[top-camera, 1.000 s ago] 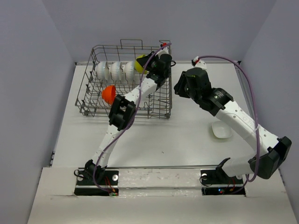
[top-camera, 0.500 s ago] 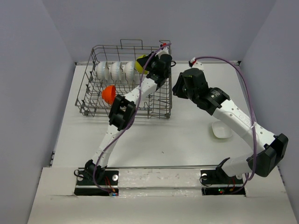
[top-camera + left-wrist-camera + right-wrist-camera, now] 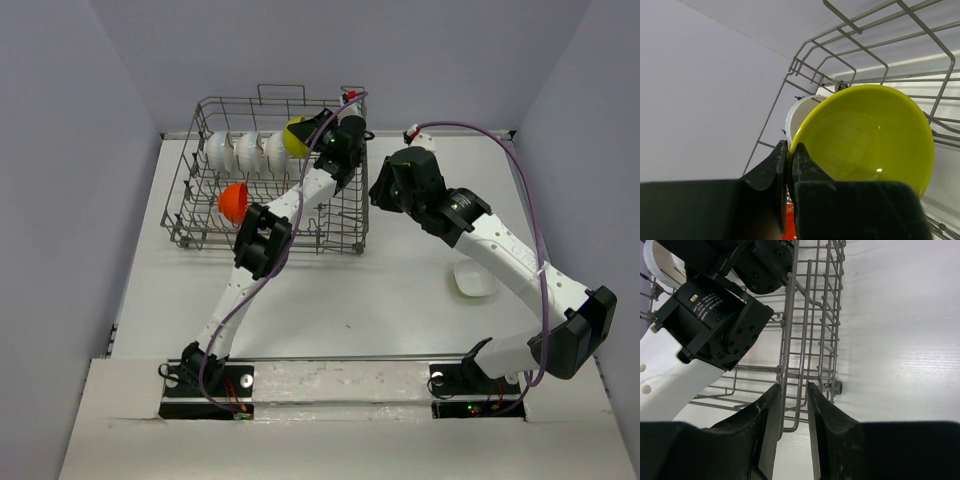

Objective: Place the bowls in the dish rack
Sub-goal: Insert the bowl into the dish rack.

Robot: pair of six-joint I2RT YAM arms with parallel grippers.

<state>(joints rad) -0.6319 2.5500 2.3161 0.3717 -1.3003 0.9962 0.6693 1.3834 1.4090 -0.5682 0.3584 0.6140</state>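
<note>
The dish rack [image 3: 200, 226] stands at the back left; its wires also show in the left wrist view [image 3: 805, 47] and the right wrist view [image 3: 790, 315]. Three white bowls [image 3: 246, 150] stand in its back row and an orange bowl [image 3: 233, 202] sits nearer. My left gripper [image 3: 312, 137] is shut on the rim of a yellow-green bowl [image 3: 295, 136], holding it over the rack's back right corner, next to the white bowls [image 3: 797, 112]; the left wrist view shows the pinch [image 3: 790, 146] on the bowl [image 3: 870, 135]. My right gripper [image 3: 384, 192] is open, its jaws empty in the air just right of the rack.
A white bowl [image 3: 474, 278] lies on the table at the right, beside the right arm's forearm. The left arm [image 3: 715, 330] reaches over the rack's right part. Grey walls close in the table on three sides.
The left gripper has shifted the yellow-green bowl slightly left and up over the rack. The right gripper has moved a little left, closer to the rack's side.
</note>
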